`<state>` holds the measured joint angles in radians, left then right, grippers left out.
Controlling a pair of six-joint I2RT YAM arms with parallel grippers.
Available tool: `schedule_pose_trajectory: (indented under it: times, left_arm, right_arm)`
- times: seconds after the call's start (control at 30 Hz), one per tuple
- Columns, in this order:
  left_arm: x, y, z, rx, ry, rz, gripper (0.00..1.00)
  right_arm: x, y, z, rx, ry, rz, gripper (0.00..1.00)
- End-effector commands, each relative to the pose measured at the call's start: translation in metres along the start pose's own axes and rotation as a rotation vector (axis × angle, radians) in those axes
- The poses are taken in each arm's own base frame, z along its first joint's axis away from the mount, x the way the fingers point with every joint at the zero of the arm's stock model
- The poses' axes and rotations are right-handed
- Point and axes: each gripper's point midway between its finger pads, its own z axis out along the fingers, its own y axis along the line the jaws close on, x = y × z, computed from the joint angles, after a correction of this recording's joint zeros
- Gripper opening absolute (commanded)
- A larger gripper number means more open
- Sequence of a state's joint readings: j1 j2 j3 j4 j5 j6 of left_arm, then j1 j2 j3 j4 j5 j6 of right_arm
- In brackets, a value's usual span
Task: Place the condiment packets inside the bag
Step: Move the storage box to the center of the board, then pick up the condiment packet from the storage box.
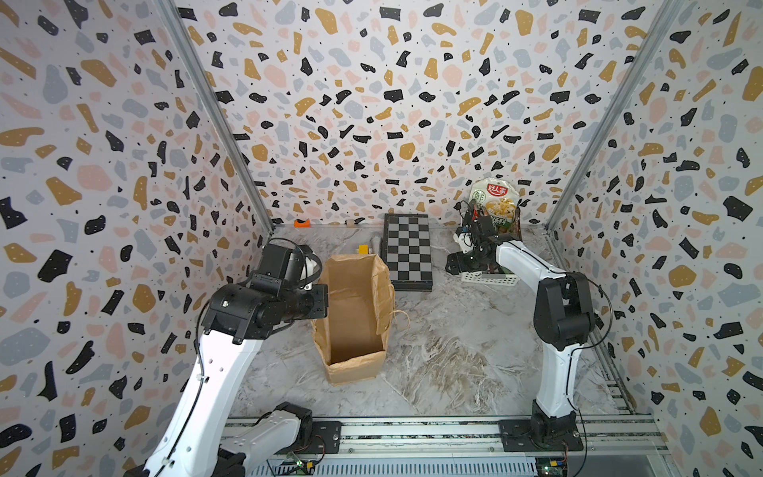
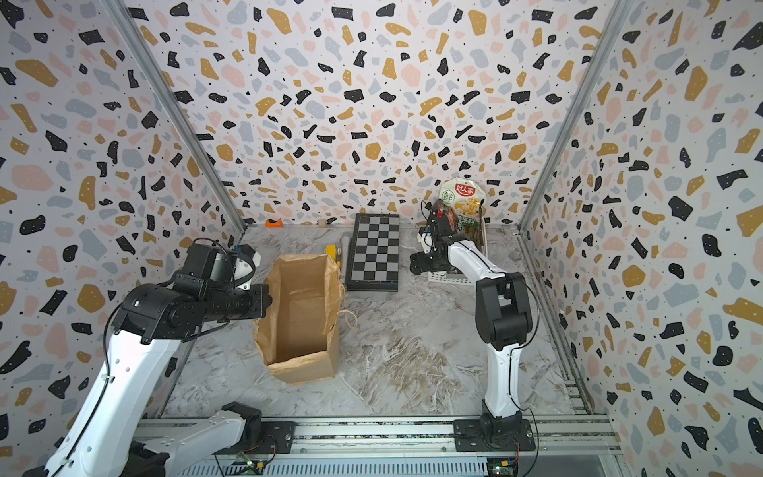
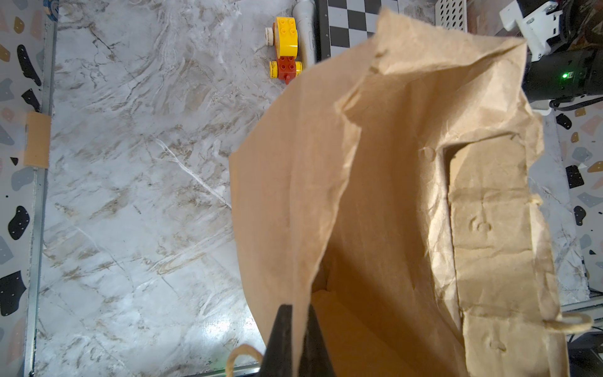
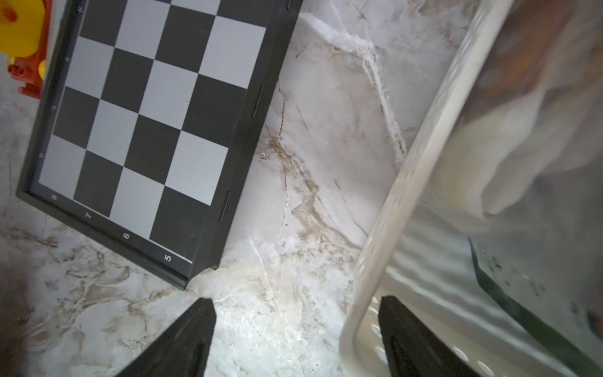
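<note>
Kraft bag (image 3: 391, 196) wall is pinched in left tool (image 3: 298, 308); right tool (image 4: 297, 302) gapes astride basket (image 4: 424, 156) rim.

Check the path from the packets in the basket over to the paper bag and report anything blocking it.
Nothing visible blocks it. Between the basket with the condiment packets and the bag lies the chessboard, flat on the marble table. The left gripper pinches the bag's rim, its mouth open.

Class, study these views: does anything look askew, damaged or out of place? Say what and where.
The bag is crumpled: its creased rim runs unevenly where the left end effector pinches one wall. The right end effector is open and straddles the basket rim, one finger inside, one outside.
</note>
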<state>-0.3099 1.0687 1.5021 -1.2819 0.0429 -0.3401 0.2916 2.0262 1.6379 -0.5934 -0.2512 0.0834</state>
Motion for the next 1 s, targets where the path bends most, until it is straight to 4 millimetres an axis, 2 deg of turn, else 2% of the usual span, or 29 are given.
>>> schedule_pose_trajectory:
  times: [0.0,0.37,0.47,0.53,0.63,0.77,0.87,0.93,0.97]
  left_arm:
    - [-0.002,-0.001,0.0,0.003,-0.019,0.026,0.0]
    - [-0.005,-0.003,0.0,0.019,-0.047,0.036,0.0]
    - [-0.005,-0.004,0.001,0.026,-0.049,0.033,0.0]
    - [-0.006,-0.004,0.002,0.029,-0.055,0.023,0.0]
    - [-0.008,-0.005,0.003,0.035,-0.068,0.01,0.0]
    - [-0.009,-0.008,0.006,0.05,-0.059,0.001,0.0]
    - [-0.009,-0.013,0.006,0.074,-0.058,-0.003,0.0]
    - [-0.009,-0.014,0.006,0.082,-0.063,-0.006,0.0]
    - [-0.009,-0.014,0.006,0.085,-0.066,-0.007,0.0]
  right_arm:
    - [0.068,0.014,-0.02,-0.041,0.194,0.057,0.84]
    - [0.155,0.025,-0.062,-0.041,0.255,0.116,0.84]
    - [0.168,0.028,-0.08,-0.035,0.24,0.115,0.82]
    - [0.166,0.032,-0.098,-0.031,0.195,0.109,0.82]
    - [0.15,0.04,-0.141,-0.018,0.049,0.076,0.82]
    - [0.12,0.048,-0.213,0.032,-0.171,0.009,0.84]
    - [0.094,0.02,-0.261,0.198,-0.302,0.032,0.87]
    - [0.078,-0.001,-0.282,0.238,-0.36,0.087,0.87]
    - [0.07,-0.013,-0.287,0.263,-0.367,0.106,0.87]
